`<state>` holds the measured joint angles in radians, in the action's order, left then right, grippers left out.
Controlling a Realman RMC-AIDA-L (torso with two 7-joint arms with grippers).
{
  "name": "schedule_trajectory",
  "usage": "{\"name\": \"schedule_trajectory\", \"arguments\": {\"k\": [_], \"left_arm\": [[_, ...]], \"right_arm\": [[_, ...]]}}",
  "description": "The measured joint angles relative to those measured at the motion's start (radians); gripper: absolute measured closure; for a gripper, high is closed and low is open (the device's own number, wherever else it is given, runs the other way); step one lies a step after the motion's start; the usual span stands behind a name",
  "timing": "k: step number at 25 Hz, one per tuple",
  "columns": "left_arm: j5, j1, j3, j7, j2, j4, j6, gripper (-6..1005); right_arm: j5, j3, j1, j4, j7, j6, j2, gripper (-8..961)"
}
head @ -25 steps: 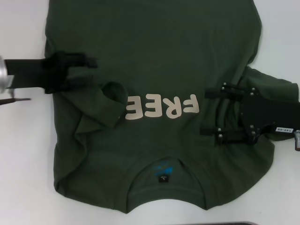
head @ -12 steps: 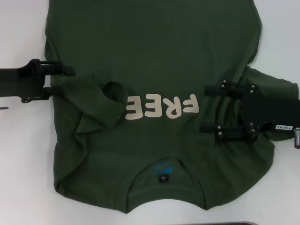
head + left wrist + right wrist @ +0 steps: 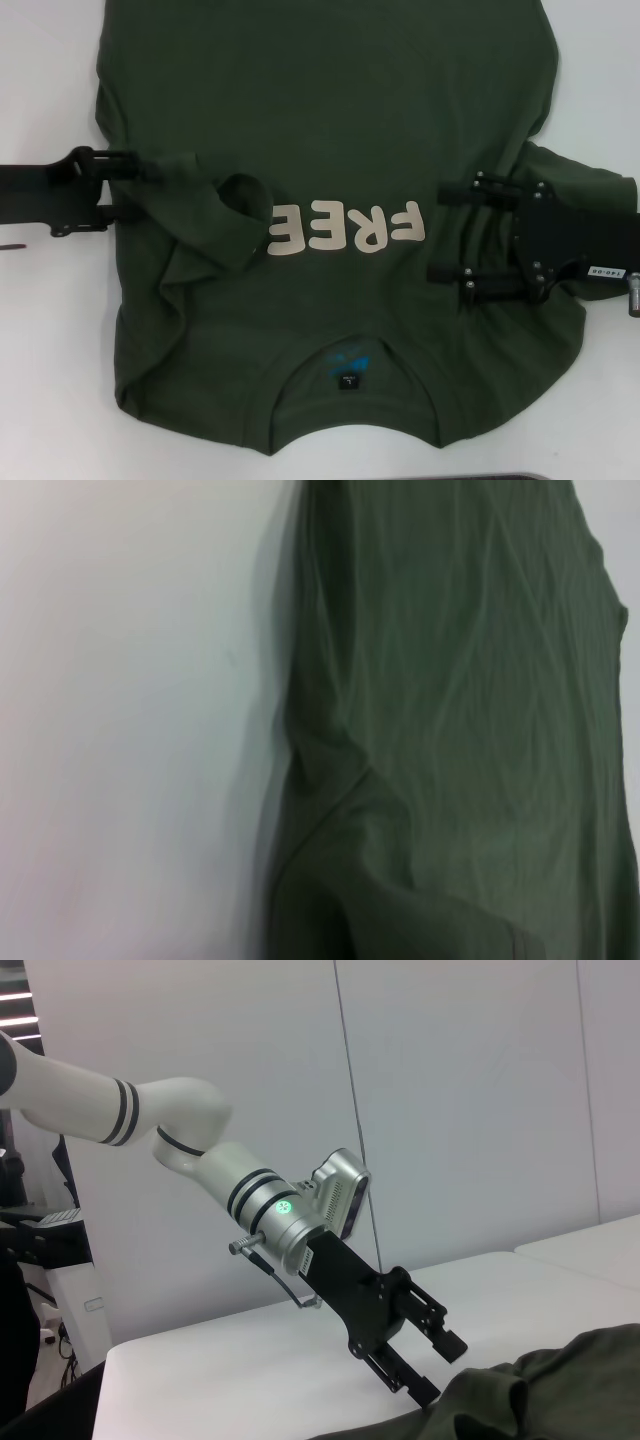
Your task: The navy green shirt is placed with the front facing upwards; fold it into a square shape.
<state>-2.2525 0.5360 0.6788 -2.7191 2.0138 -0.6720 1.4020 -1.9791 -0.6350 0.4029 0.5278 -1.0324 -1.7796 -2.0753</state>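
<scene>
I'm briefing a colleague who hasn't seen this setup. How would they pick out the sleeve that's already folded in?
Start from the navy green shirt spread over the white table, collar toward the robot. By the left pincer, open at the shirt's edge, the folded sleeve lies on the chest. Its open cuff touches the cream "FREE" lettering at the last character.

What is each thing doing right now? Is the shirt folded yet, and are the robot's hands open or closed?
navy green shirt: front up on the white table, body flat, not yet a square.
left sleeve: folded in over the chest, touching the end of the cream lettering.
right sleeve: spread out to the side.
left gripper: open, at the shirt's left edge.
right gripper: open, over the right side of the shirt.
</scene>
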Motion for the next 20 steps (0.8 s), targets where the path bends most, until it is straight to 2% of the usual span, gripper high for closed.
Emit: {"name": "schedule_trajectory", "arguments": {"k": [8, 15, 20], "left_arm": [[-0.001, 0.037, 0.029, 0.005, 0.014, 0.03, -0.036, 308], [0.011, 0.096, 0.021, 0.023, 0.046, 0.023, -0.037, 308], [0.09, 0.125, 0.017, 0.062, 0.054, 0.02, -0.03, 308]], "right_arm": [[-0.001, 0.0, -0.007, -0.001, 0.0, 0.0, 0.0, 36], [-0.004, 0.0, -0.009, -0.002, 0.004, 0.0, -0.002, 37], [-0.004, 0.0, -0.009, -0.002, 0.001, -0.004, -0.003, 37]]}}
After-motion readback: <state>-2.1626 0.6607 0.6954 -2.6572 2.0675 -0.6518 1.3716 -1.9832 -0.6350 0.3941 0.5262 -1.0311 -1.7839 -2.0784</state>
